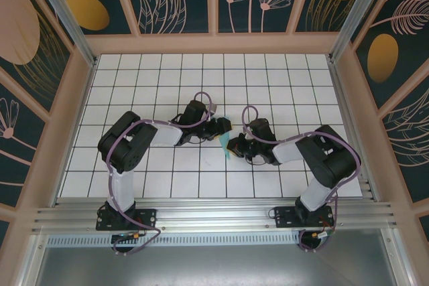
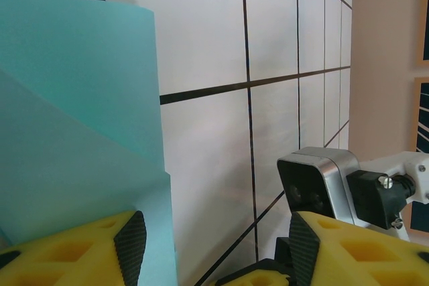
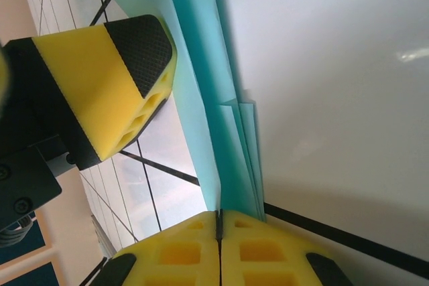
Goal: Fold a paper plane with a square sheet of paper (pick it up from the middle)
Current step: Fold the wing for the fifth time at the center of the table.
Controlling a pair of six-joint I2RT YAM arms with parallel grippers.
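Note:
The sheet of paper [image 1: 225, 141], light teal and folded into several layers, stands on edge between the two grippers at the middle of the table. My right gripper [image 3: 218, 218] is shut on the lower end of the folded paper [image 3: 231, 145], whose layers fan out from the closed pads. My left gripper [image 2: 216, 242] is open; the paper [image 2: 67, 132] lies against its left finger [image 2: 131, 239], and one edge reaches into the gap. In the top view the left gripper [image 1: 223, 127] and right gripper [image 1: 234, 147] nearly meet at the paper.
The white grid table [image 1: 281, 78] is ringed by a wooden frame with patterned panels. The right arm's wrist camera [image 2: 315, 179] sits close beside my left gripper's right finger. A yellow finger of the left gripper [image 3: 114, 78] hangs next to the paper.

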